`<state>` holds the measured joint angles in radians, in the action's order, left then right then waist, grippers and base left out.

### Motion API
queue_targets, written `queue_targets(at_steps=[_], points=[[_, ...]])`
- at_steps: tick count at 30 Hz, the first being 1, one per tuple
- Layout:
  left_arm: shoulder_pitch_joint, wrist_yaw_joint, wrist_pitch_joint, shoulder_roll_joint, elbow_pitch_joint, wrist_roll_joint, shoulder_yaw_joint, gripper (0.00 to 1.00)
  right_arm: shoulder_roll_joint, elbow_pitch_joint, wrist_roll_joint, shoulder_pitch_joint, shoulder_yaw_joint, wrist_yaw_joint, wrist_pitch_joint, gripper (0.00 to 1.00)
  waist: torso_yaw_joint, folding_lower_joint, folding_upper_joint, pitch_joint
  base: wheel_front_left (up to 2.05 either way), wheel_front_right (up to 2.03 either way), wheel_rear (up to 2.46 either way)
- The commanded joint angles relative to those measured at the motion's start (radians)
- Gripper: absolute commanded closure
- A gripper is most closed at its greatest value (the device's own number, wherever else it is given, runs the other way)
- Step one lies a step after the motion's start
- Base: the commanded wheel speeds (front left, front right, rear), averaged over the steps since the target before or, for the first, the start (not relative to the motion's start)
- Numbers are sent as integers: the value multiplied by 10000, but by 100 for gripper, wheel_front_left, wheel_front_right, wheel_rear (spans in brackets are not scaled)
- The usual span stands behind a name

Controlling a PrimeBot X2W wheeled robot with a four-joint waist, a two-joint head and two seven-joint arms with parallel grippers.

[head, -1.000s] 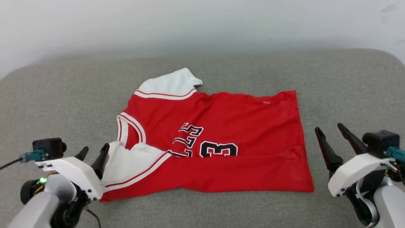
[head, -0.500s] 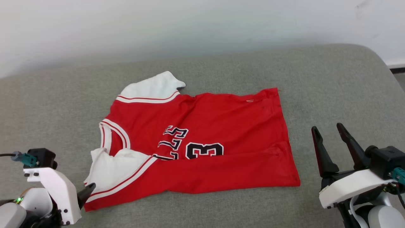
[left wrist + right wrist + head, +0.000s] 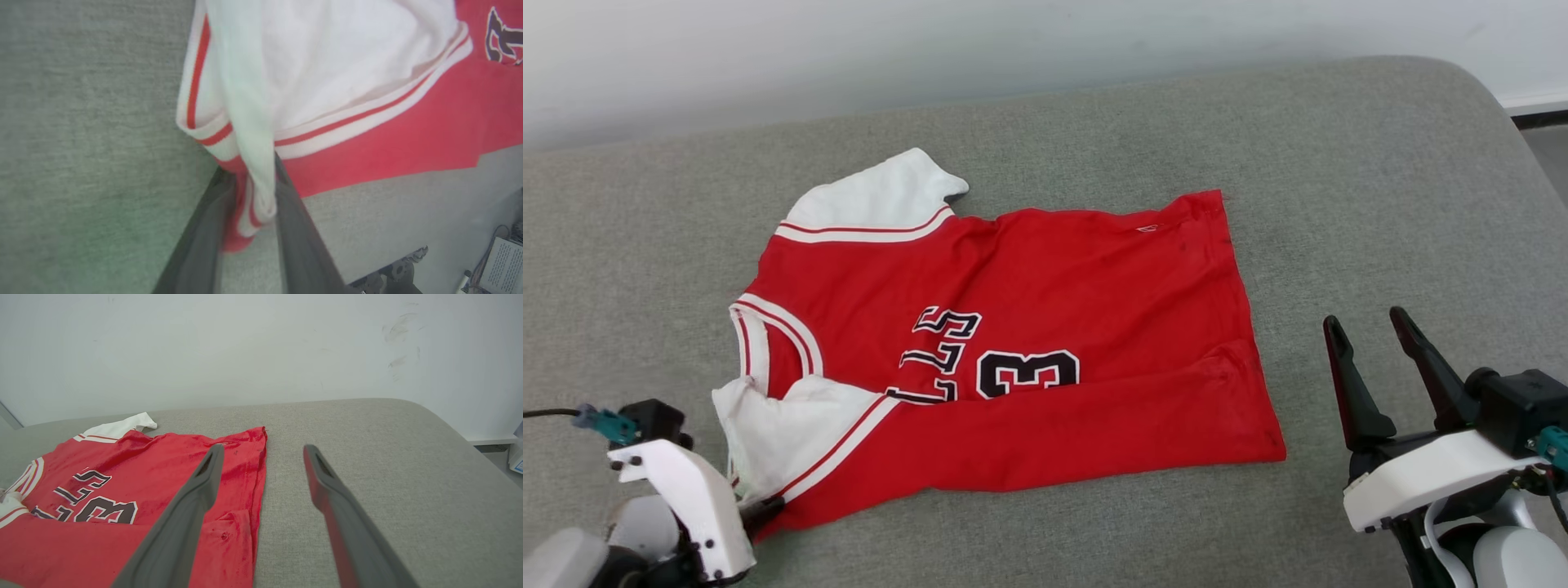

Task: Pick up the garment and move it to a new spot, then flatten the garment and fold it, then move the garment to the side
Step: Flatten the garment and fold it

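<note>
Red jersey (image 3: 1045, 327) is pinched at its near sleeve corner by left tool (image 3: 251, 175), likely for a lift or drag, while right tool (image 3: 1365, 320) is held spread, idle beside the hem.

place: plain indoor room, lab-like | cues: grey upholstered pad (image 3: 1339, 147), scuffed bare white wall (image 3: 245, 347), printed sheet (image 3: 503, 265) nearby

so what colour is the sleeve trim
White with a red stripe; sleeve trim on the garment shows best in the left wrist view.
</note>
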<state>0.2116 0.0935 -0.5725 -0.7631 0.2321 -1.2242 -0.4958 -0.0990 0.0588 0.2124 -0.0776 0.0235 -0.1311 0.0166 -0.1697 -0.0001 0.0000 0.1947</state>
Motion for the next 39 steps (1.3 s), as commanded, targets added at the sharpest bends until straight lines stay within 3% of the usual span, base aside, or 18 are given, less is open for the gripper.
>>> queue_targets(at_steps=[1,8,10,11,19,29,30,31,32,39], points=[[-277,-175,140,596,325,29,-353,100,-87,65,108,-21,-27,7,133,0,87,1,0,-69,0,0,0],[340,-422,1227,544,389,636,-45,100,-453,91,771,-60,-161,7,1270,0,485,1,0,-253,0,0,0],[470,-302,1686,390,-1,960,101,100,-744,-210,1262,-172,-224,7,2768,0,664,1,0,-295,0,0,0],[470,-302,1686,390,-1,960,101,100,-744,-210,1262,-172,-224,7,2768,0,664,1,0,-295,0,0,0],[817,207,2092,292,-1451,1760,-4,100,-1231,-888,1947,-514,-178,7,7015,0,1266,1,0,106,0,0,0],[1188,425,2250,543,-2105,2238,-243,100,-886,-2485,2109,-1422,580,6,8118,0,1720,1,0,832,0,0,0],[1167,420,2271,583,-2077,2253,-258,100,-829,-2670,2181,-1431,681,4,8171,50,1740,1,0,837,0,0,0],[1129,425,2316,618,-2039,2247,-271,100,-762,-2806,2263,-1440,757,3,8173,87,1751,1,0,831,0,0,0],[1082,424,2344,643,-2006,2234,-277,100,-757,-2909,2282,-1446,833,-10,8179,100,1755,1,0,813,0,0,0],[706,477,2559,831,-1713,1969,-203,100,-1147,-2942,2405,-1585,883,-5,7856,100,1647,1,0,395,0,0,0]])
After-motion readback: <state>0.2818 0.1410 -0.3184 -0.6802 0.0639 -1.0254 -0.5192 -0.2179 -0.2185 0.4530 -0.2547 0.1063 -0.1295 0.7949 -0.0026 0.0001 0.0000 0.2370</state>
